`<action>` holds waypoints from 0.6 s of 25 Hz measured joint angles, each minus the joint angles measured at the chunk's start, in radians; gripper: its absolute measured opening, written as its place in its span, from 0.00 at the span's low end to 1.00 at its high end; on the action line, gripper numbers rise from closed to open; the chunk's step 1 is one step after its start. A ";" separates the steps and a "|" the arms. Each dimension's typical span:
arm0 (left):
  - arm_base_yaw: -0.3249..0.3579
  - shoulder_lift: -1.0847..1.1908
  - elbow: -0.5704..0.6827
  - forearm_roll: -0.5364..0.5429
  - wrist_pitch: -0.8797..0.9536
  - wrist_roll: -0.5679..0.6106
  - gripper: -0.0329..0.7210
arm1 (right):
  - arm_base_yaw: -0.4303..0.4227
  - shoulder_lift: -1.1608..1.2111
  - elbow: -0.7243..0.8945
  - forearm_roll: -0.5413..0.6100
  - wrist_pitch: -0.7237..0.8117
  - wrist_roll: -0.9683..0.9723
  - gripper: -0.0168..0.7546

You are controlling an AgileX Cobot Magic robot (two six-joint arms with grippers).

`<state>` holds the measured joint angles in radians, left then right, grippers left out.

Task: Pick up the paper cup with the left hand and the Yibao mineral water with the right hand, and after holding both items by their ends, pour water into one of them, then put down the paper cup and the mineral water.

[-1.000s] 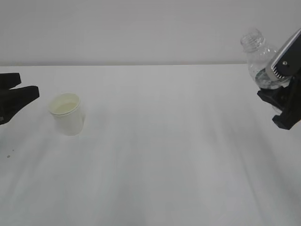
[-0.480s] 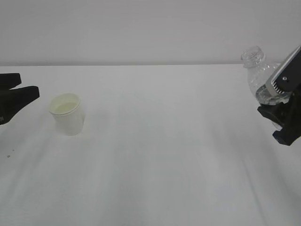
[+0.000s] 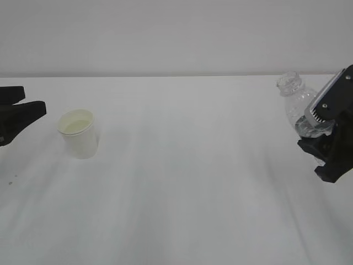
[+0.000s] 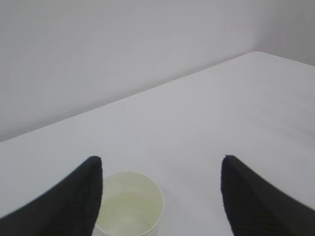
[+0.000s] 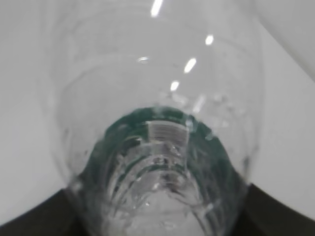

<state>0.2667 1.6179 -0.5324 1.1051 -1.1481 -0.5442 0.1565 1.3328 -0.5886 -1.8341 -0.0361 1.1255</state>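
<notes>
The right gripper (image 3: 325, 144) holds the Yibao mineral water (image 3: 297, 107) by its lower body; over the last second the bottle has tipped left and sunk, apparently toward being set down. Far left, the left gripper (image 3: 15, 118) hangs wide, just beside the paper cup (image 3: 79, 133) standing on the worktop (image 3: 187, 187).

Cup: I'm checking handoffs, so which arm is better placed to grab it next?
Left, likely. The left gripper is open with the cup just ahead, by its left finger. The right gripper is across the table, shut on the bottle.
</notes>
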 joint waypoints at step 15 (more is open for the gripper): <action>0.000 0.000 0.000 0.002 0.000 -0.029 0.76 | 0.000 0.027 0.000 0.000 -0.012 0.004 0.58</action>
<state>0.2667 1.6179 -0.5324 1.1069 -1.1481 -0.5728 0.1565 1.3596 -0.5886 -1.8341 -0.0481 1.1294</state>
